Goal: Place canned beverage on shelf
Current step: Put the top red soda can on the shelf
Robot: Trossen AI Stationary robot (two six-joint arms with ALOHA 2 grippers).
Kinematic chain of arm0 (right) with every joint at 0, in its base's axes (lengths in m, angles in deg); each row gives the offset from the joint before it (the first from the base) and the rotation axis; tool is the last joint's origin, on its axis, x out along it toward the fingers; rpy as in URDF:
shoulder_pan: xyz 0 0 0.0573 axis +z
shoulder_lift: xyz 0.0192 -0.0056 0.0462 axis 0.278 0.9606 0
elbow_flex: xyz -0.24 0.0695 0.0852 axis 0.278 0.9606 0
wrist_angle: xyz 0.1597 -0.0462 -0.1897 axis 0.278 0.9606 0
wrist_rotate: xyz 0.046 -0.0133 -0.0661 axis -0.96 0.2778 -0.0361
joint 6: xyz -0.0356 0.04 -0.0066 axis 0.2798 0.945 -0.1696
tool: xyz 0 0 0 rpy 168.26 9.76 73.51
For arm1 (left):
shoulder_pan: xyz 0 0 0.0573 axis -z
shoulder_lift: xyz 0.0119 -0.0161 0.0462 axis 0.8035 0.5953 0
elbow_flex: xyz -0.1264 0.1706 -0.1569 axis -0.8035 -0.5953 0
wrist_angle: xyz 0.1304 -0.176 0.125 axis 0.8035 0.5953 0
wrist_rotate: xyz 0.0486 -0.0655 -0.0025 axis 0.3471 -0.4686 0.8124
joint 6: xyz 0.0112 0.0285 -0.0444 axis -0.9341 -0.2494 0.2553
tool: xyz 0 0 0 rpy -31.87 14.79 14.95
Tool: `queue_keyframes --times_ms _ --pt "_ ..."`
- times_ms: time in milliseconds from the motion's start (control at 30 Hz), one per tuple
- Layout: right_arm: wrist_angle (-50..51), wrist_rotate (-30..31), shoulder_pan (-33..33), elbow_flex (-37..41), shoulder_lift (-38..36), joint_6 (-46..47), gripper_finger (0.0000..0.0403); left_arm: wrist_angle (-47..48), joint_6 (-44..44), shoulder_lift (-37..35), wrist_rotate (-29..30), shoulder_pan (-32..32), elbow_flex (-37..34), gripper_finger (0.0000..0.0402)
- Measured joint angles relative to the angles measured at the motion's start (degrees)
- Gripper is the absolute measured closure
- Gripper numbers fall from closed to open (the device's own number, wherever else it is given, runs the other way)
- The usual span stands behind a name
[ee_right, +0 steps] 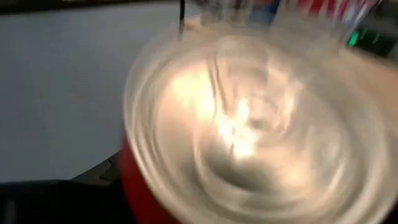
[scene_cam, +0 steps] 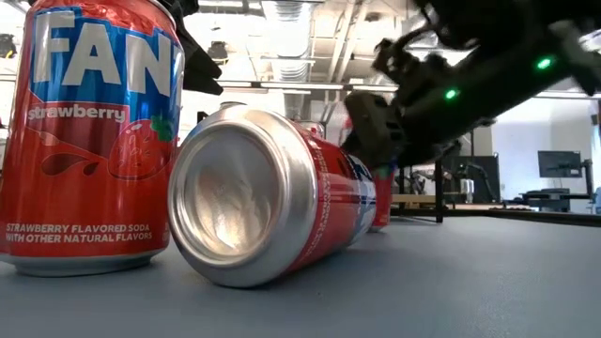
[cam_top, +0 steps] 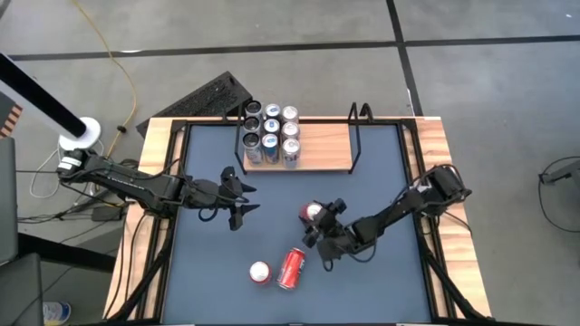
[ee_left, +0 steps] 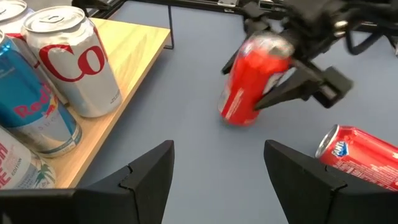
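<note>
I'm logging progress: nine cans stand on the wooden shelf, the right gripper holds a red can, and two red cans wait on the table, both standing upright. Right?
Not quite. In the high view only one waiting red can stands upright; the other red Fanta can lies on its side. The rest holds: nine cans on the small light-wood shelf, and the right gripper around a third red can.

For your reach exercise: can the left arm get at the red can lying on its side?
Probably yes: bare table lies between the left gripper and the lying can; only the upright can stands beside it.
</note>
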State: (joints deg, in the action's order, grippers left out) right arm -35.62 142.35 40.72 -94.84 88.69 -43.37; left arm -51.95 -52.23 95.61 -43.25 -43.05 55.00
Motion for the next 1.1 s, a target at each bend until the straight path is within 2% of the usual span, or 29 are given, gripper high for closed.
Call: queue_keyframes --times_ms 167,433,700,933,1100 --pt "0.7 -5.8 -2.7 0.0 0.4 1.8 0.0082 0.0 0.0 0.0 0.0 0.0 0.0 0.0163" --pt "1.6 -6.1 -3.1 0.0 -2.7 -4.5 0.0082 0.0 0.0 0.0 -0.6 0.0 0.0 0.0163" --pt "3.5 -9.3 -3.8 0.0 -6.7 -5.1 0.0082 0.0 -1.2 0.0 -2.5 0.0 0.0 0.0163" --pt "3.3 -10.4 -4.5 0.0 -11.8 -9.5 0.0082 0.0 -1.8 0.0 -3.0 0.0 0.0 0.0163" --pt "4.0 -15.8 -5.5 0.0 -17.7 -15.8 0.0082 0.0 -1.4 0.0 -3.0 0.0 0.0 0.0163"
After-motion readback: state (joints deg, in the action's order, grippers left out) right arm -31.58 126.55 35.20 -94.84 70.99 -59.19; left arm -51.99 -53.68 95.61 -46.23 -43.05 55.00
